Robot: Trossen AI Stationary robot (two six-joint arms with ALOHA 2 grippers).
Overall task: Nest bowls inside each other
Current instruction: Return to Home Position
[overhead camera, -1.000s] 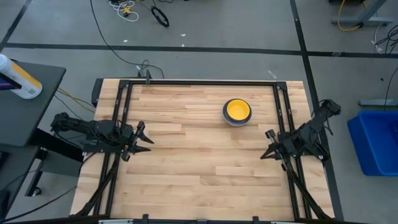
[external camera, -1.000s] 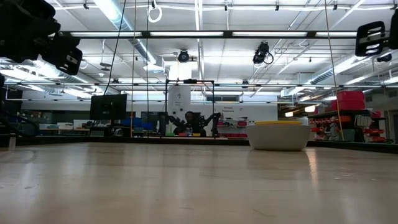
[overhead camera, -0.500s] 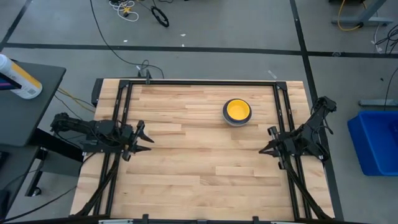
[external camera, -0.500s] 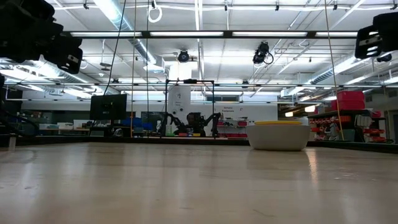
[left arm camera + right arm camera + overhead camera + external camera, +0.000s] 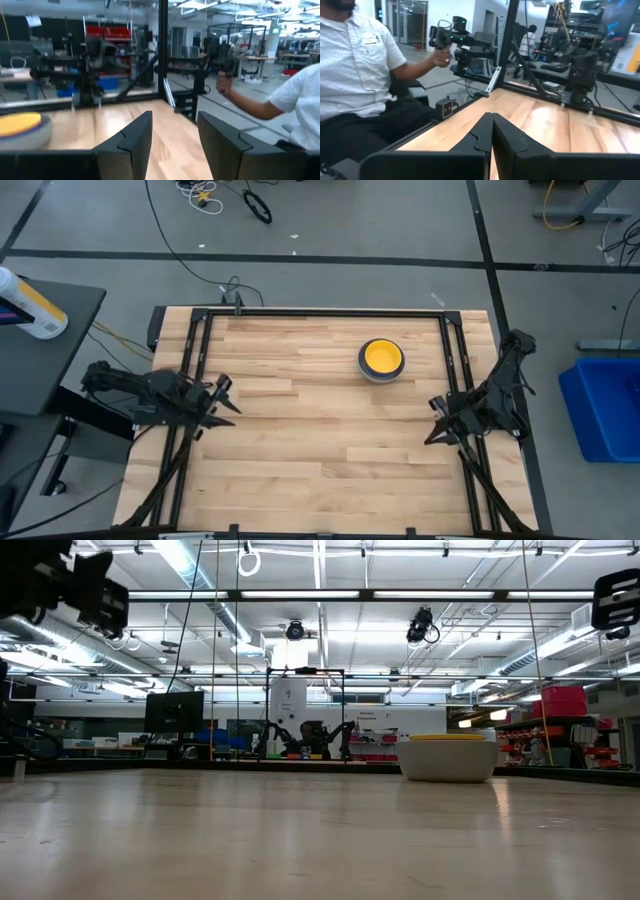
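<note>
A stack of bowls (image 5: 381, 359) stands on its base on the wooden table, right of centre and toward the far edge. A yellow bowl sits on top inside a grey outer one (image 5: 448, 760). In the left wrist view a blue rim shows between them (image 5: 22, 131). My left gripper (image 5: 226, 399) hovers open above the table's left side, far from the stack, with nothing between its fingers (image 5: 172, 145). My right gripper (image 5: 432, 423) hovers shut and empty above the right side, nearer than the stack (image 5: 492, 135).
Black frame rails (image 5: 196, 380) run along the table's left, right and far sides. A person in a white shirt (image 5: 355, 65) sits beyond the table's near edge, holding a hand-held device (image 5: 445, 35). A blue bin (image 5: 605, 405) stands on the floor to the right.
My right arm has swung a little, carrying its shut gripper slightly toward the table's near edge. My left gripper has tipped upward and rolled a little in place, still open. The stack of bowls has kept still.
</note>
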